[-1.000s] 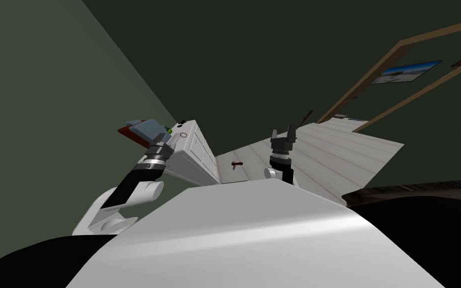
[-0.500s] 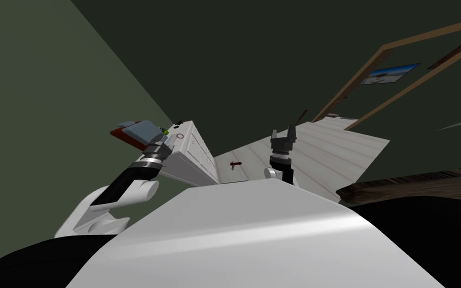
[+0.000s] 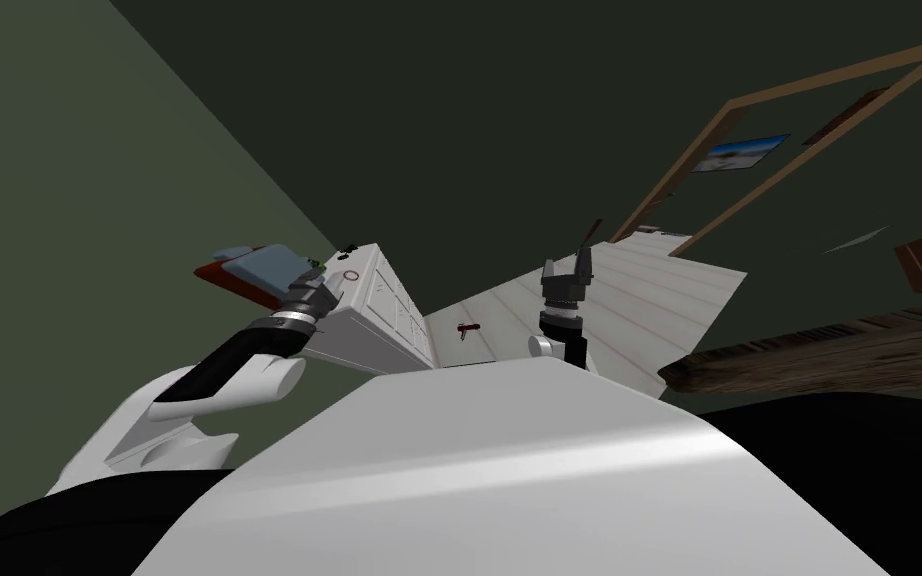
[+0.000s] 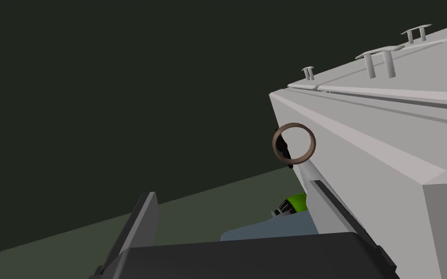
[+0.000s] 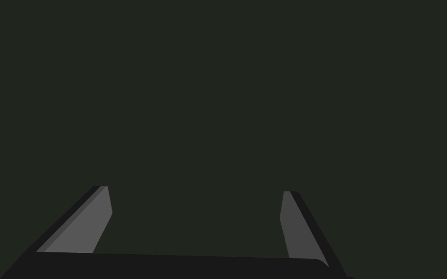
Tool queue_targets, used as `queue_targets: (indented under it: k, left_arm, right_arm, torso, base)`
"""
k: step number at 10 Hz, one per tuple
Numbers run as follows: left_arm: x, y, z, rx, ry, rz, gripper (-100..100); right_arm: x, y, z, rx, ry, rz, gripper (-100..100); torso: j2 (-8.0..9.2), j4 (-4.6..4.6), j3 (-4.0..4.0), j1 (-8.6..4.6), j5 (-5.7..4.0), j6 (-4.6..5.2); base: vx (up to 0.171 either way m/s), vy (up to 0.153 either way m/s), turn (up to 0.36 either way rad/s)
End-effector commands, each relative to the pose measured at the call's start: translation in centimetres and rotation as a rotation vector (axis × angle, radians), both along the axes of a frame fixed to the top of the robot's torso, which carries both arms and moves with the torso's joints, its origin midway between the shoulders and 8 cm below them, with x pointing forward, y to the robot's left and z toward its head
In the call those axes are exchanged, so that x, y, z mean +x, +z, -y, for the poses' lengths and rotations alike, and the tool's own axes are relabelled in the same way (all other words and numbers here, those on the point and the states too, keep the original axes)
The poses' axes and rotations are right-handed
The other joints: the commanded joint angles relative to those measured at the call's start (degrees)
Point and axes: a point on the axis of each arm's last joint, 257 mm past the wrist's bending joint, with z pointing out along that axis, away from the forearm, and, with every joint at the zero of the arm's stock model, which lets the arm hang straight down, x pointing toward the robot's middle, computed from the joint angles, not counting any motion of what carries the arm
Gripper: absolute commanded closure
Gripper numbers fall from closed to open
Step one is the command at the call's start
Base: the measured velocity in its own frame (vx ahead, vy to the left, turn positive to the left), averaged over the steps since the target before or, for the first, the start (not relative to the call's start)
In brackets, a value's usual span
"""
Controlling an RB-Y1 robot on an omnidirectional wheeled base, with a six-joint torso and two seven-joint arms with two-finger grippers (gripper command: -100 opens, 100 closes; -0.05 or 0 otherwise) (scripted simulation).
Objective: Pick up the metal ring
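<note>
Upright on white cabinet [image 4: 387, 145] top, ring [image 4: 313, 144] faces spread left pincer [image 4: 230, 193] hole-on; right pincer [image 5: 196, 218] spread; head view catches red item [image 3: 467, 330] on floor [image 3: 649, 290].

Dim overall. The dark olive-green walls [image 3: 69, 220] are flatly shaded, one plane a tone lighter than the next. The white drawer cabinet [image 3: 369, 325] and pale plank floor [image 3: 649, 290] catch the most light. Edges are crisp: the thin brown ring [image 4: 294, 125] reads sharply against cabinet and wall. The head view is rolled, walls splaying toward the corners.
</note>
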Motion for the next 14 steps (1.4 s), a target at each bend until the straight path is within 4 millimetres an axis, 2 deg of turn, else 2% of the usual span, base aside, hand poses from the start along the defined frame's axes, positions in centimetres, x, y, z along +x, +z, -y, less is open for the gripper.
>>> queue_targets:
  k: [1, 2, 4, 5, 7, 8, 10, 11, 13, 14]
  left_arm:
    - [-0.1, -0.4, -0.4, -0.003, 0.016, -0.025, -100]
    - [0.1, 0.4, -0.7, 0.005, 0.018, -0.04, -100]
    - [0.0, -0.5, -1.3, 0.0, 0.041, -0.073, -100]
    - [0.2, 0.4, -1.5, 0.011, 0.041, -0.085, -100]
    - [0.0, -0.5, -2.2, 0.005, 0.068, -0.12, -100]
    - [0.2, 0.1, -2.5, 0.018, 0.075, -0.141, -100]
    - [0.0, -0.5, -3.0, 0.014, 0.095, -0.167, -100]
    - [0.1, 0.2, -3.2, 0.029, 0.1, -0.184, -100]
    - [-0.1, -0.5, -3.7, 0.024, 0.123, -0.213, -100]
    - [0.1, 0.2, -3.8, 0.042, 0.126, -0.228, -100]
  right_arm:
    - [0.0, 0.0, 0.0, 0.0, 0.0, 0.0, 0]
    - [0.0, 0.0, 0.0, 0.0, 0.0, 0.0, 0]
    - [0.0, 0.0, 0.0, 0.0, 0.0, 0.0, 0]
    - [0.0, 0.0, 0.0, 0.0, 0.0, 0.0, 0]
    - [0.0, 0.0, 0.0, 0.0, 0.0, 0.0, 0]
    - [0.0, 0.0, 0.0, 0.0, 0.0, 0.0, 0]
    - [0.0, 0.0, 0.0, 0.0, 0.0, 0.0, 0]
    - [0.0, 0.0, 0.0, 0.0, 0.0, 0.0, 0]
    - [0.0, 0.0, 0.0, 0.0, 0.0, 0.0, 0]
    - [0.0, 0.0, 0.0, 0.0, 0.0, 0.0, 0]
  torso:
    - [0.0, 0.0, 0.0, 0.0, 0.0, 0.0]
    - [0.0, 0.0, 0.0, 0.03, 0.01, -0.01]
    - [-0.02, 0.0, -0.01, 0.01, 0.01, -0.01]
    - [0.0, 0.0, 0.0, 0.03, 0.01, -0.02]
    - [-0.03, -0.01, -0.02, 0.03, 0.01, -0.01]
    - [-0.02, 0.0, -0.01, 0.04, 0.02, -0.02]
    - [-0.04, -0.01, -0.02, 0.04, 0.01, -0.01]
    - [-0.02, 0.0, -0.01, 0.04, 0.02, -0.02]
    - [-0.06, -0.01, -0.03, 0.05, 0.02, -0.02]
    - [-0.03, -0.01, -0.02, 0.05, 0.02, -0.03]
  base:
    - [0.0, 0.0, 0.0]
    - [0.004, -0.012, -0.132]
    - [0.003, -0.006, -0.035]
    - [0.007, -0.009, -0.13]
    - [0.005, -0.003, -0.032]
    - [0.009, -0.007, -0.113]
    - [0.008, -0.002, -0.034]
    - [0.014, -0.004, -0.121]
    - [0.011, 0.002, -0.027]
    - [0.015, -0.001, -0.068]
